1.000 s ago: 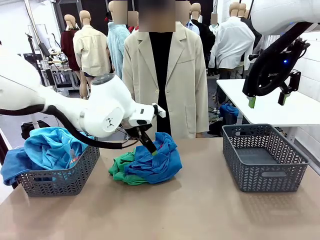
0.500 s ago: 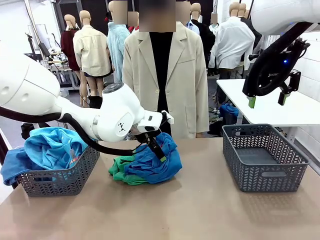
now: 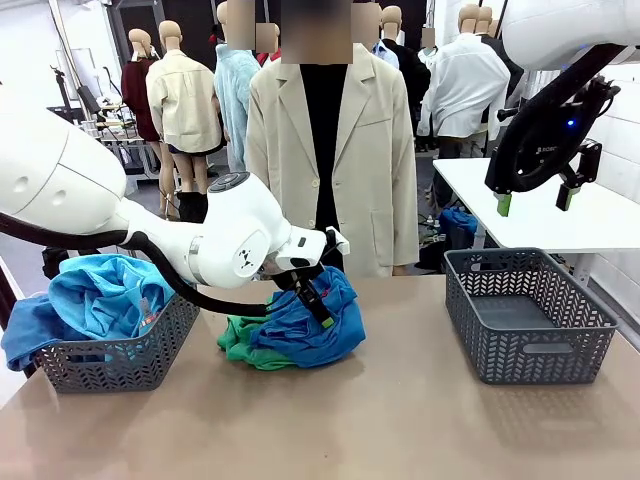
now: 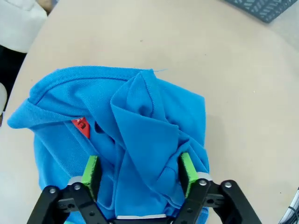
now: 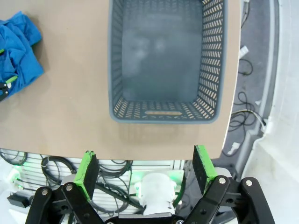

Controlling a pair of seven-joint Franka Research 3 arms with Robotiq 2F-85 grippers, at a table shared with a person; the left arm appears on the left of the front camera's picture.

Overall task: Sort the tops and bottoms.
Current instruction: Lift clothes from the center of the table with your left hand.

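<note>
The left arm's fingers (image 4: 91, 171) stand spread astride a fold of the royal blue cloth top (image 4: 140, 107), which lies bunched over a bright green cloth garment (image 3: 238, 340) mid-tabletop (image 3: 400, 420). The grey plastic lattice basket (image 3: 120, 365) at left holds sky blue tops (image 3: 100, 290). The right arm's fingers (image 5: 87, 170), spread wide, hang above a second grey basket (image 5: 163, 112), its floor showing.

Left claw (image 4: 138, 169) shifted right, sank into blue top (image 4: 70, 93), now straddling raised fold.

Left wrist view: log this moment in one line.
left gripper: open, astride a fold of the blue collared top | green bottom: beneath it | right gripper: open, high above the grey basket
</note>
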